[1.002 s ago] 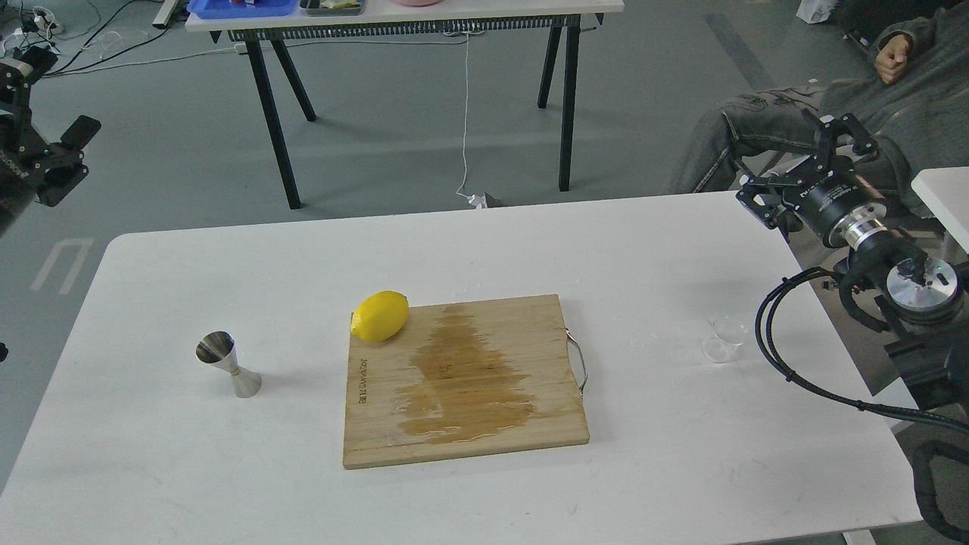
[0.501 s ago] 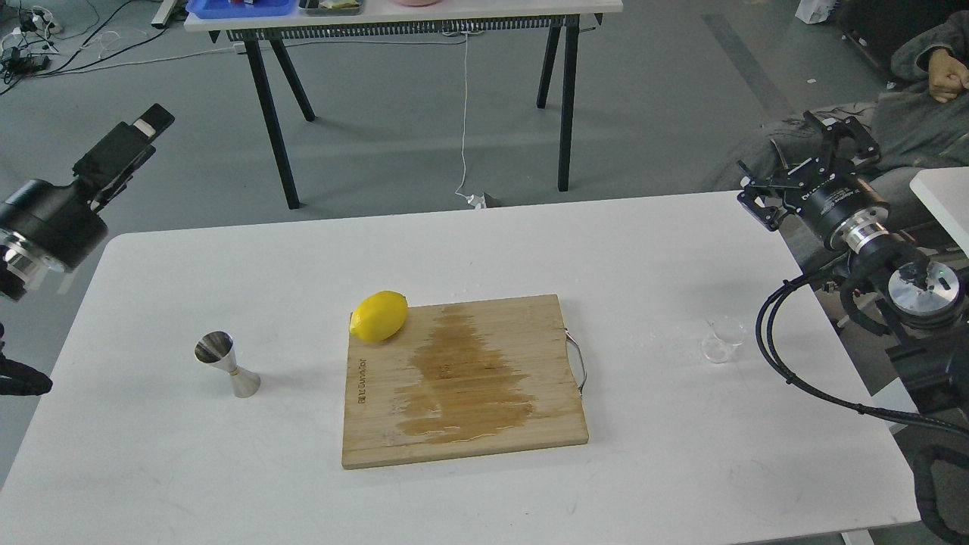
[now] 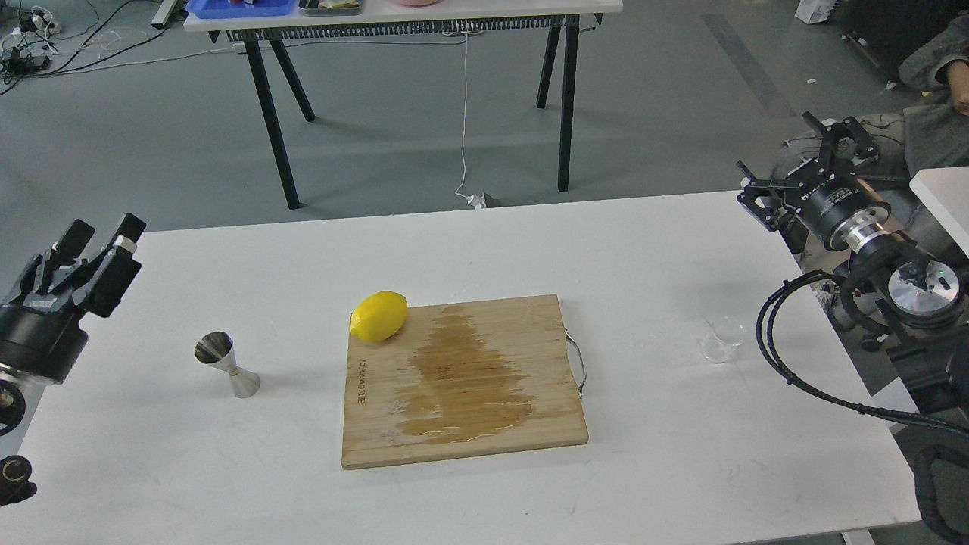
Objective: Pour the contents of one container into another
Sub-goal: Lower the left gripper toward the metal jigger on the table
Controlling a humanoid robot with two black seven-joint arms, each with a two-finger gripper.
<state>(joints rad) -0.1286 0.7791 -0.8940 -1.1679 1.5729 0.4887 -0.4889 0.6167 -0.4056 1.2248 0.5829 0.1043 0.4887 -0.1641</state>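
Note:
The tiny clear glass cup stands on the white table near its right side, almost see-through. At the left of the table the steel jigger, hourglass-shaped with a gold waist, stands upright. My left gripper hovers at the table's left edge, up and left of the jigger, open and holding nothing. My right gripper is off the table's far right corner, well above and behind the glass cup, open and holding nothing.
A wooden cutting board with a wet stain lies mid-table, and a yellow lemon rests on its far left corner. A seated person is beyond my right arm. A second table stands behind.
My left arm has swung down from high at the far left to the table's left edge near the jigger. The right gripper has barely shifted. The person at the right has moved.

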